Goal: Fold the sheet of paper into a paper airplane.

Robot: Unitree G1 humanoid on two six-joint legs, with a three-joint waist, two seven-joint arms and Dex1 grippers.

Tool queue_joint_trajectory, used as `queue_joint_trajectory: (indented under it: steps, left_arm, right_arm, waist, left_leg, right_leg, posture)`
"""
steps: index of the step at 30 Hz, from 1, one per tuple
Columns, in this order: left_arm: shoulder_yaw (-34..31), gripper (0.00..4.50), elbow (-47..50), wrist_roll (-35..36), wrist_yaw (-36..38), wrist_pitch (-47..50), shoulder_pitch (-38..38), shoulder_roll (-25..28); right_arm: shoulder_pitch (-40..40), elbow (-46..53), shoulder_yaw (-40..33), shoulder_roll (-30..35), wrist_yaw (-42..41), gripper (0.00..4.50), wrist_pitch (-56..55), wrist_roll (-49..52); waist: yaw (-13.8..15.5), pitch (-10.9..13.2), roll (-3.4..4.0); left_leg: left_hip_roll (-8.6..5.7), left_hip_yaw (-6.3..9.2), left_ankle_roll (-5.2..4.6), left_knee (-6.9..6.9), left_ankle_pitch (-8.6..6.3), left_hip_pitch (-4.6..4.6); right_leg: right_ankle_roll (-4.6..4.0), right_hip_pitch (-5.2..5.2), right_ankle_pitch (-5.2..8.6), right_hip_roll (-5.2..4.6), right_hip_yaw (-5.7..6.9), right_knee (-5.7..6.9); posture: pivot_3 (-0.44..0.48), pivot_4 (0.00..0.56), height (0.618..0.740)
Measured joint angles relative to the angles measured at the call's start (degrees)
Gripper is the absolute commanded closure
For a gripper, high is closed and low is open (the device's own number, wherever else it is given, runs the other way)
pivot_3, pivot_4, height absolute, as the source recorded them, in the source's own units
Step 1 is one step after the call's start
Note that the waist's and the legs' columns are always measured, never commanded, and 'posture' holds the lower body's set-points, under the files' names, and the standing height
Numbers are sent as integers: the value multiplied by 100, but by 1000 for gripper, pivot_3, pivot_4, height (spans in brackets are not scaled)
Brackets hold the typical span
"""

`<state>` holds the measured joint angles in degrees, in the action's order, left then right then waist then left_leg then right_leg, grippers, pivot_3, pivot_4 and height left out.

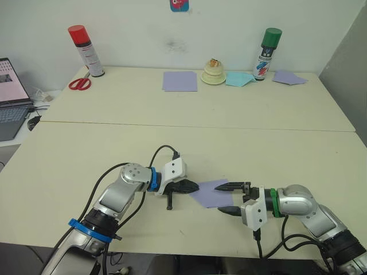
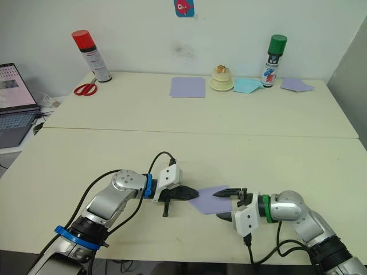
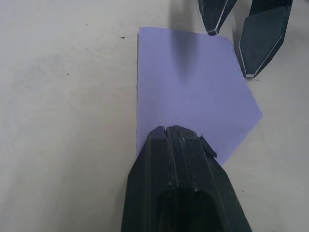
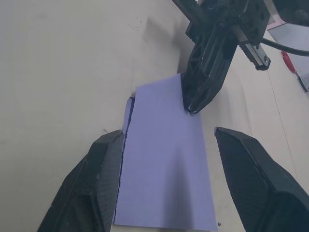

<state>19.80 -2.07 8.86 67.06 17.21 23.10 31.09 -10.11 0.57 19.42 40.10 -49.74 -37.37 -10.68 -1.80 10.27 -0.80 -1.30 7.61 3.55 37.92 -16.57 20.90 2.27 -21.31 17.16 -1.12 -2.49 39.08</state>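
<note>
The lavender sheet of paper (image 1: 211,193) lies flat on the near table, between my two grippers. It looks folded, with a doubled layer along one long edge (image 4: 128,145). My left gripper (image 1: 194,187) is shut, and its tip (image 3: 177,131) presses down on the paper's left end. My right gripper (image 1: 223,198) is open. Its two fingers (image 4: 96,179) straddle the paper's right end just above it, with nothing held between them. In the left wrist view the right gripper (image 3: 231,54) is seen at the paper's far corner.
Along the far wall stand a red-capped spray can (image 1: 85,50), red scissors (image 1: 80,83), a spare lavender sheet (image 1: 179,81), a cream round object (image 1: 214,73), pale blue paper (image 1: 239,79), a green-capped can (image 1: 266,54) and another lavender piece (image 1: 288,77). A laptop (image 1: 11,97) sits at the far left.
</note>
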Motion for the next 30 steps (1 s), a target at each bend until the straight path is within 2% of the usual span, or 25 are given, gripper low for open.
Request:
queue_joint_trajectory:
  steps: [8, 13, 21, 30]
  left_arm:
    - [-1, 4500, 4, 0, -2, 3, -6, 0]
    - [-1, 4500, 8, 1, 6, 0, -11, 1]
    - [1, 4500, 2, -1, 62, -18, -11, 5]
    - [-1, 4500, 20, 0, 107, -21, -31, 16]
  right_arm:
    - [0, 23, -8, 31, 207, 1382, -34, -183]
    - [-29, -123, -43, 139, 548, 1382, -454, -452]
    - [-527, -1038, -39, 272, 1151, 1382, -1573, -951]
    - [-820, -1724, 2, 329, 1483, 1382, -2241, -1058]
  waist:
    - [0, 0, 0]
    - [0, 0, 0]
    - [-6, 0, 0]
    - [-7, 0, 0]
  left_leg:
    - [0, 0, 0, 0, 0, 0]
    - [-1, -3, 0, 0, 0, 0]
    - [-2, -12, 0, 0, 0, 0]
    - [-2, -13, 0, 0, 0, -1]
  right_leg:
    - [0, 0, 0, 0, 0, 0]
    - [0, 0, 0, 0, 0, 0]
    - [0, 1, 0, 0, -2, -1]
    - [0, 1, 0, 0, -5, -2]
  posture:
    - [0, 150, 740]
    - [0, 150, 740]
    - [0, 150, 740]
    - [0, 150, 740]
